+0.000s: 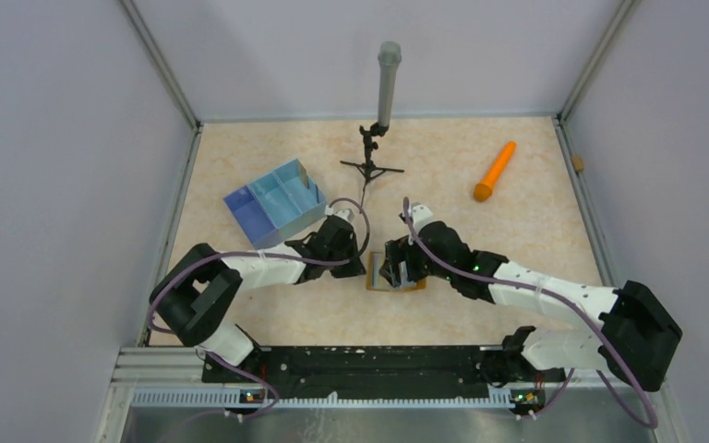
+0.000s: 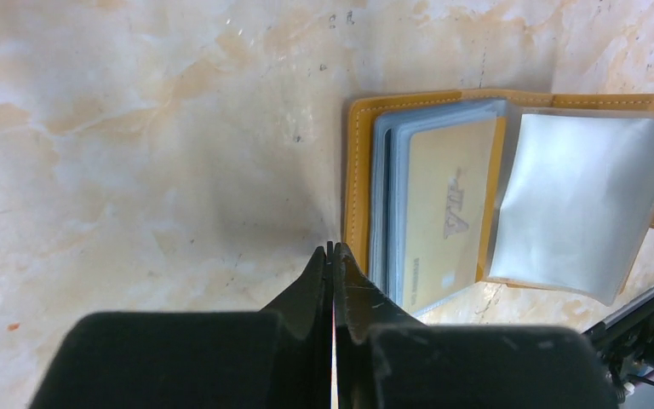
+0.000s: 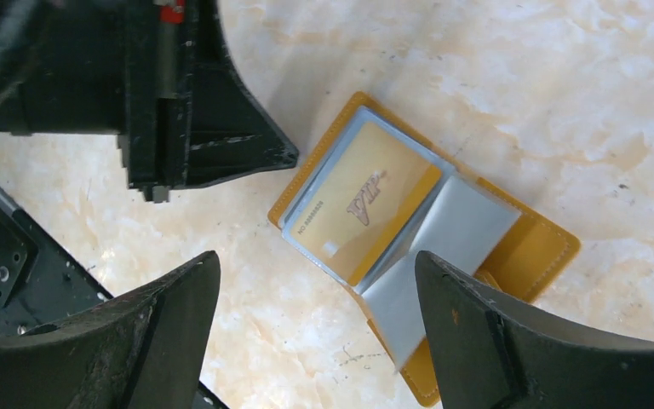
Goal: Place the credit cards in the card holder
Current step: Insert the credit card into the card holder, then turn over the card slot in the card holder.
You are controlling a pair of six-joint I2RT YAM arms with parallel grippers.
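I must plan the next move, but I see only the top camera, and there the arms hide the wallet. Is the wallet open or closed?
Observer: Open. The wallet lies flat on the table, and a gold card marked VIP shows in its sleeves.
Operator: Is another sleeve free?
Observer: Yes, the clear sleeve flipped to the side of that card looks empty.
Operator: Does the right gripper hold a card?
Observer: No. The right gripper is open and empty, above the wallet.
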